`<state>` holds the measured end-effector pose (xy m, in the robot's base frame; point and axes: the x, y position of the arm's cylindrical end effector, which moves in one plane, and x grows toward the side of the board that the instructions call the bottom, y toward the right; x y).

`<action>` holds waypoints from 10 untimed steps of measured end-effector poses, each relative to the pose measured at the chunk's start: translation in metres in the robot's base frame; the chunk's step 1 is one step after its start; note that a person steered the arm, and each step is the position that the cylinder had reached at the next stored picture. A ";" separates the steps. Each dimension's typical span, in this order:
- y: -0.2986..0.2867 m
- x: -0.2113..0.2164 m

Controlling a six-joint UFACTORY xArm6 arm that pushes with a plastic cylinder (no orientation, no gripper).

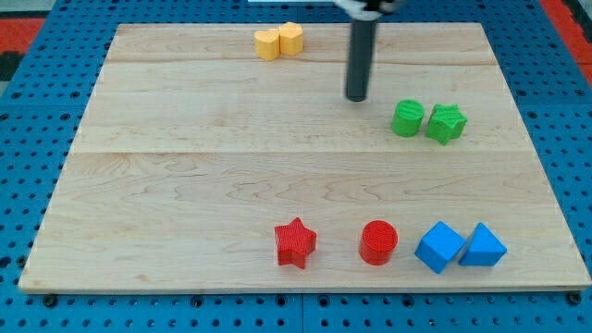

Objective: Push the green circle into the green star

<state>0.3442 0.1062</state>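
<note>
The green circle (407,118) sits on the wooden board at the view's right, just left of the green star (446,123). A narrow gap shows between them; I cannot tell if they touch. My tip (357,97) rests on the board up and to the left of the green circle, a short way apart from it. The dark rod rises from the tip to the view's top edge.
A yellow heart (267,44) and a yellow hexagon (290,38) sit together near the board's top edge. A red star (295,243), a red circle (378,242), a blue cube (438,247) and a blue triangle (483,246) line the bottom.
</note>
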 end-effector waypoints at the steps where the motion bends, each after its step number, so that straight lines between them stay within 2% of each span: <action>1: 0.069 0.000; 3: 0.069 0.023; 5: 0.043 0.027; 6: 0.018 0.021; 8: 0.013 0.009; 9: -0.002 0.030; 10: -0.050 0.052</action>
<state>0.3959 0.0559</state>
